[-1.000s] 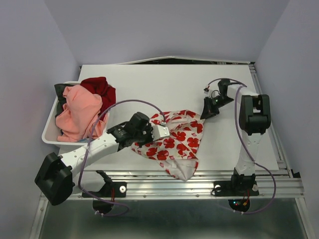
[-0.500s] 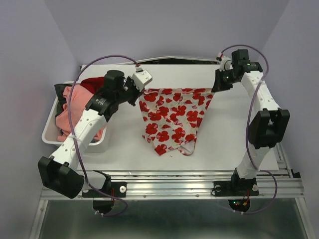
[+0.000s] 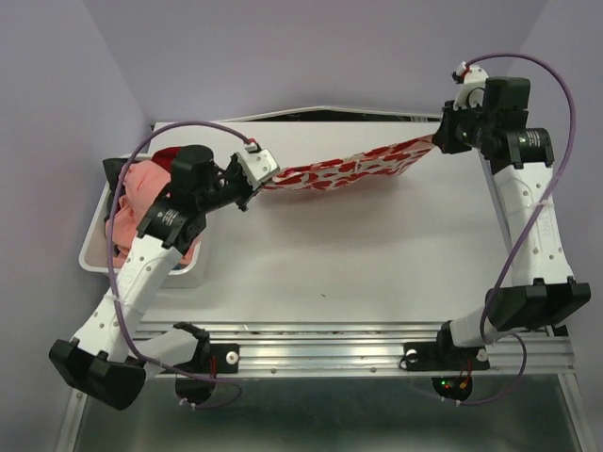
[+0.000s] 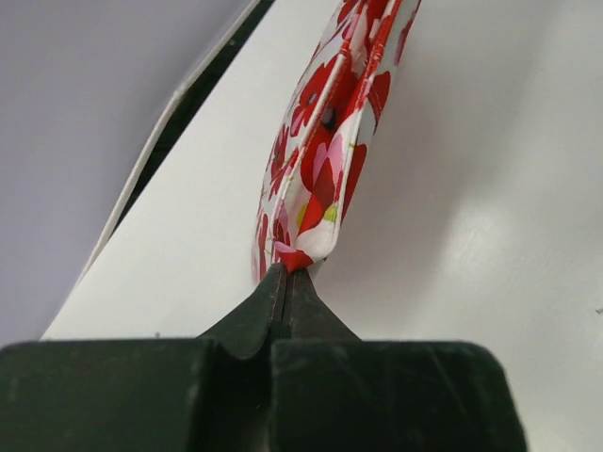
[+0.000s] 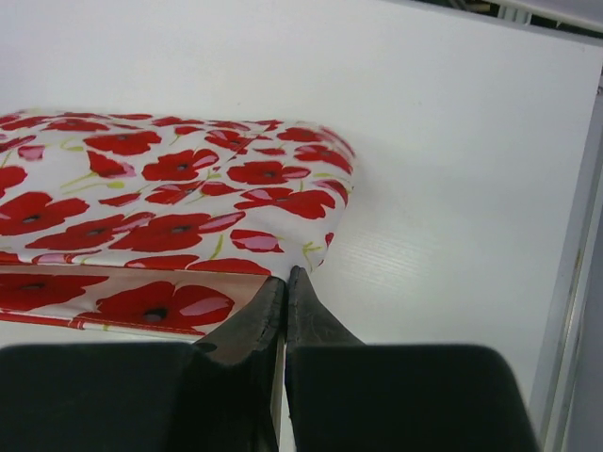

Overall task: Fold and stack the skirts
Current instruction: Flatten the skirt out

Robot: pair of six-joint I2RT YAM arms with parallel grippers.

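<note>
The white skirt with red flower print [image 3: 344, 168] hangs stretched in the air above the far part of the table, between both grippers. My left gripper [image 3: 252, 185] is shut on its left corner [image 4: 300, 256], the jaws pressed together on the cloth. My right gripper [image 3: 437, 141] is shut on the right corner [image 5: 300, 254], higher and farther back. In the right wrist view the flowered skirt spreads leftward over the white table [image 5: 452, 188]. A salmon-pink skirt [image 3: 141, 202] lies in the tray at the left.
A white tray [image 3: 94, 250] at the table's left edge holds the salmon-pink cloth plus a dark red garment [image 3: 171, 155] and something dark green [image 3: 115, 171]. A metal rail [image 3: 377, 350] runs along the near edge. Purple walls close in left and right.
Both arms rose and drew apart: the flowered skirt went from a heap on the table, to hanging spread, to a taut band held high between both grippers. The right gripper closed on its corner.
</note>
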